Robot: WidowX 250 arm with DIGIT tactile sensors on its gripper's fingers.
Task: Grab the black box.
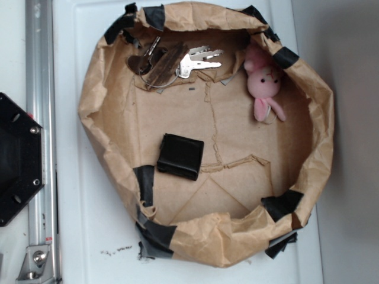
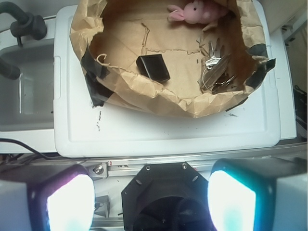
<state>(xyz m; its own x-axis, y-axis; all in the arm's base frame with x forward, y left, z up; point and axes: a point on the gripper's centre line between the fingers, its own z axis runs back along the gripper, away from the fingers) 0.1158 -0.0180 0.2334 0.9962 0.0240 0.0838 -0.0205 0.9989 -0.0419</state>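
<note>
Three things in the paper nest (image 1: 100,112) (black box (image 1: 180,155), keys (image 1: 198,61), bunny (image 1: 265,83)), claw (image 2: 150,199) wide, well apart.

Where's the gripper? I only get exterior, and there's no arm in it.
Observer: Wrist view puts the gripper above the hex plate, outside the paper bowl.
Operator: Open?
Observer: Yes. The fingers are wide apart with nothing between them.
Operator: Is the box in its view?
Observer: Yes. The box sits upper centre in the wrist view, just past the bowl's near wall.
</note>
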